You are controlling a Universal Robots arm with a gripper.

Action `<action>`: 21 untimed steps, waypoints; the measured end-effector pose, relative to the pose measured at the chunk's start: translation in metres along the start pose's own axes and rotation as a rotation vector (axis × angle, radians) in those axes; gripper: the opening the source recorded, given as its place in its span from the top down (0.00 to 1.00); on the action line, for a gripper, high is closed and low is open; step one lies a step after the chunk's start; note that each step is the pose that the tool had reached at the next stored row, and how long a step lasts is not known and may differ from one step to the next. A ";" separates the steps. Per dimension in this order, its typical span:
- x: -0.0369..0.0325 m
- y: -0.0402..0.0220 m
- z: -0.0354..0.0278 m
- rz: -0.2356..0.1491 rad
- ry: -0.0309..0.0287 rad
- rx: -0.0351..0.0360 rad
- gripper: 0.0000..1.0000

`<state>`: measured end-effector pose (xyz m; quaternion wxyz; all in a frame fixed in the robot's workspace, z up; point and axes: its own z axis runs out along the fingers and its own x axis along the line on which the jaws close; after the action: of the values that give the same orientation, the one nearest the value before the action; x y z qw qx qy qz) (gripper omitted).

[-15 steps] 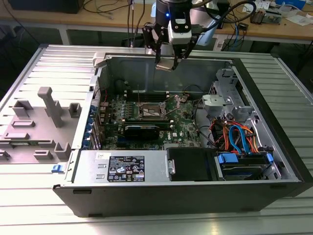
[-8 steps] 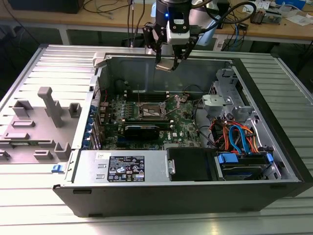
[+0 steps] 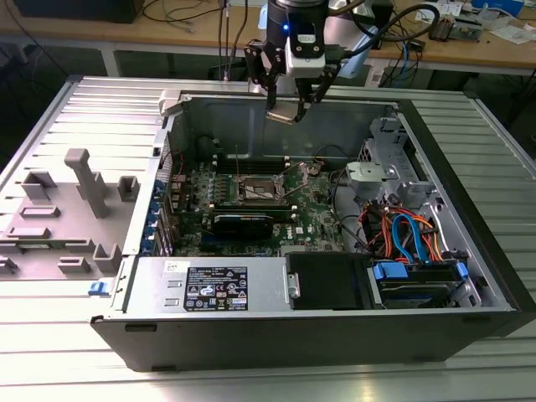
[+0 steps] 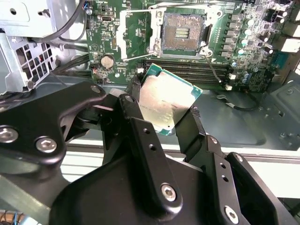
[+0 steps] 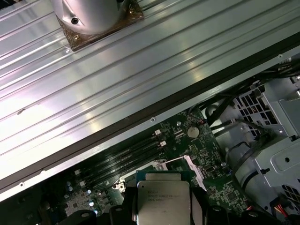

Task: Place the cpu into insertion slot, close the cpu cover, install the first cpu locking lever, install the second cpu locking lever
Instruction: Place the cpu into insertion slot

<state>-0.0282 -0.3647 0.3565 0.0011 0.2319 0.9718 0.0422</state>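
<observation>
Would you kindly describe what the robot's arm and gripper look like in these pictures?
The gripper is black, its jaws built from flat angular link bars joined by silver screw heads, seen in the second wrist view. In the exterior view its body is pale grey beneath a dark arm with a small blue light, and black cables loop away toward the exterior view's right.

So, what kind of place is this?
Probably a robotics lab or workshop: an open computer case lies on a ribbed metal table, wooden benches with cables stand behind, and the robot's hand holds a chip above it.
</observation>
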 end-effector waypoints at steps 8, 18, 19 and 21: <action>-0.0001 -0.0002 0.0017 0.087 -0.0079 -0.0004 0.46; -0.0001 -0.0003 0.0030 0.205 -0.0173 -0.0023 0.46; -0.0001 -0.0003 0.0030 0.205 -0.0172 -0.0023 0.46; -0.0001 -0.0003 0.0030 0.205 -0.0173 -0.0023 0.46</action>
<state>-0.0282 -0.3648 0.3535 0.0054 0.3306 0.9429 0.0412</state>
